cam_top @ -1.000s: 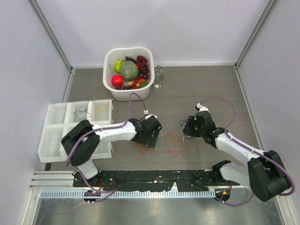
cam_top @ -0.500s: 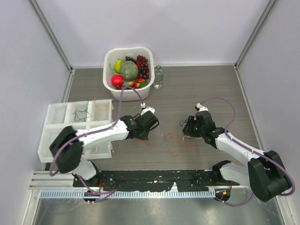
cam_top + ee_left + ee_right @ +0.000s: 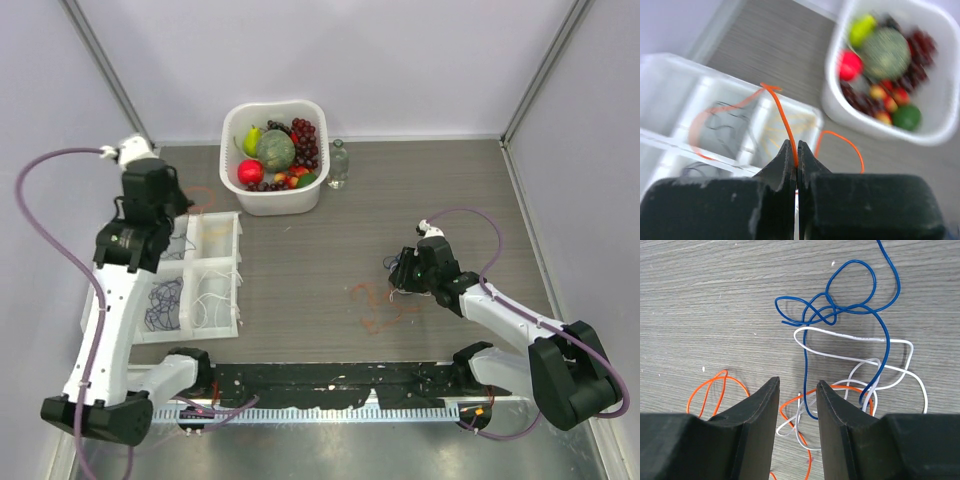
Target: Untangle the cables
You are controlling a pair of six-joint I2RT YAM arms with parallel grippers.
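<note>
White basket [image 3: 278, 203]: green pear [image 3: 252, 139], red apple [image 3: 250, 173], dark-red grapes [image 3: 304, 135], mottled green melon [image 3: 276, 150]. Tabletop [image 3: 420, 190]: grey-brown with fine wood-grain streaks. Tray [image 3: 238, 280], left of the basket: translucent white. Left tool [image 3: 796, 165]: black, closed on a bright orange cable [image 3: 782, 117]. Right tool [image 3: 797, 405], right of the basket: black, above a blue cable [image 3: 826, 307], a white cable [image 3: 860, 338] and orange loops [image 3: 720, 373].

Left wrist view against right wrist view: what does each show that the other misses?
Only left wrist: the left gripper shut on an orange cable, with the white divided tray and the fruit basket beyond. Only right wrist: the right gripper open above a tangle of blue cable and white cable. Both: orange wire, here as loose orange strands, and the grey wood-grain table.
</note>
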